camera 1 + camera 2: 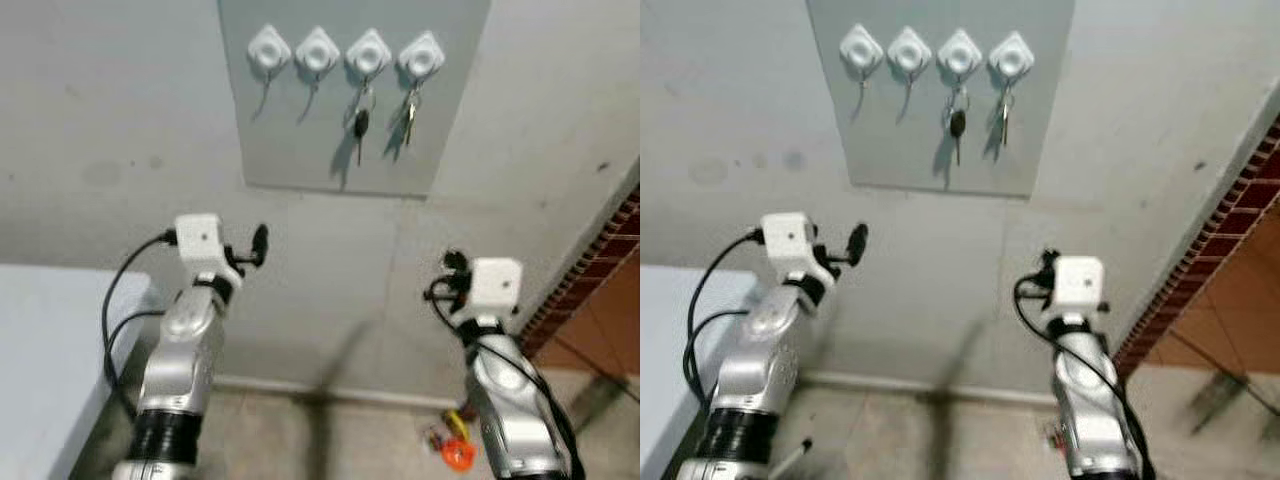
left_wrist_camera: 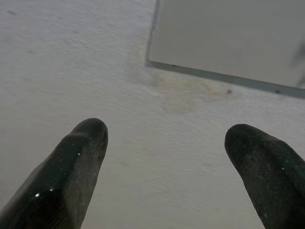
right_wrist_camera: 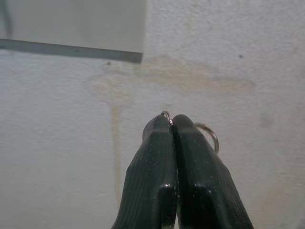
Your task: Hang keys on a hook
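A grey panel [image 1: 300, 150] on the wall carries a row of white hooks. The two left hooks [image 1: 268, 48] [image 1: 317, 50] are bare. A black-headed key [image 1: 360, 125] hangs from the third hook [image 1: 368, 53], and a silver key bunch [image 1: 408, 115] from the fourth [image 1: 421, 55]. My left gripper [image 2: 164, 143] is open and empty, held up below the panel's lower left corner [image 1: 255, 245]. My right gripper [image 3: 172, 119] is shut on a thin metal key ring [image 3: 212, 136], below and right of the panel [image 1: 452, 265]. Any keys on that ring are hidden.
A white table [image 1: 40, 350] stands at my left, close to the left arm. A brick wall edge [image 1: 600, 260] runs down the right side. A small orange object [image 1: 455, 450] lies on the floor by the wall's foot.
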Controlling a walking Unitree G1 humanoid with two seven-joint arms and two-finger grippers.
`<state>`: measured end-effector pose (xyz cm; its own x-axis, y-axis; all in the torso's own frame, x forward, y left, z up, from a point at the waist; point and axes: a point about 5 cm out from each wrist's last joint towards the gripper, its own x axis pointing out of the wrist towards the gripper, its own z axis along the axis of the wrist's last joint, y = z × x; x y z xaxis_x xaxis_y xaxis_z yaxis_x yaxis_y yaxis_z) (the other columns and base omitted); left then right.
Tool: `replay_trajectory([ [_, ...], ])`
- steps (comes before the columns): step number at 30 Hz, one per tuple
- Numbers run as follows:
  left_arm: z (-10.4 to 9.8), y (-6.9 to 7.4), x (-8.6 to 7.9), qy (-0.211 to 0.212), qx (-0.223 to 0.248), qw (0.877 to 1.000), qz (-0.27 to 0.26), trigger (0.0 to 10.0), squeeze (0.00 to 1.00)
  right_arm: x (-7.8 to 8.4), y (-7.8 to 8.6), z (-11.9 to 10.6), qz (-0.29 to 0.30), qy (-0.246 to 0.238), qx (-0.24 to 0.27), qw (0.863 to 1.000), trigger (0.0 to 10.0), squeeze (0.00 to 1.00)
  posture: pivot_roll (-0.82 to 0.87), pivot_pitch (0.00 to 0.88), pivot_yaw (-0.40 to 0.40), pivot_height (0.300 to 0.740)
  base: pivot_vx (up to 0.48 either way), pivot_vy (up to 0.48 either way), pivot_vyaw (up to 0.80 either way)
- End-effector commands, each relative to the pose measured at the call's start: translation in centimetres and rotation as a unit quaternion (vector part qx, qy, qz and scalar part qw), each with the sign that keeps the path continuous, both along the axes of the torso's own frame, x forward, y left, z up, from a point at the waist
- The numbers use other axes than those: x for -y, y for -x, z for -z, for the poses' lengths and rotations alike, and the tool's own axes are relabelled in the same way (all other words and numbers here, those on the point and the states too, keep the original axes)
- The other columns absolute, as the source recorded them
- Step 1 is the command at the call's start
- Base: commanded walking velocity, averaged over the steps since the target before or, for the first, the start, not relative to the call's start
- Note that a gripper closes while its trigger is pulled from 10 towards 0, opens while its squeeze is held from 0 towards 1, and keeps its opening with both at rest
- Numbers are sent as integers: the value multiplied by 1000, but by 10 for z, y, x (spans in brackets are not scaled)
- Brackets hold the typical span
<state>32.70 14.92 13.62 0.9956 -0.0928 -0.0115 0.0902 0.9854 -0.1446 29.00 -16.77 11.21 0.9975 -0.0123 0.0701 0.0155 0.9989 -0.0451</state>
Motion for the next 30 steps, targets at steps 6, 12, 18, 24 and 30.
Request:
replay_trajectory([
  [6, -20, -2, -1, -34, 41, 999, 8, 10000, 0, -7, -9, -15, -64, -1, 22, 998, 10000, 0, -5, 0, 0, 740, 0, 0, 0],
  [12, -34, -2, 7, -40, 73, 995, 49, 10000, 0, -9, -26, -36, -114, 11, 49, 992, 10000, 0, -1, 0, -4, 740, 0, 0, 0],
  [18, -49, -5, 11, -26, 96, 993, 67, 10000, 0, -18, -45, -60, -154, 12, 79, 985, 10000, 0, 15, 0, -14, 740, 0, 0, 0],
  [24, -60, -3, 17, -33, 115, 989, 84, 10000, 0, -27, -56, -75, -189, 11, 95, 977, 10000, 0, 23, 0, -22, 740, 0, 0, 0],
  [30, -73, 1, 26, -32, 133, 985, 108, 10000, 0, -37, -69, -91, -219, 8, 110, 969, 10000, 0, 33, 0, -34, 740, 0, 0, 0],
])
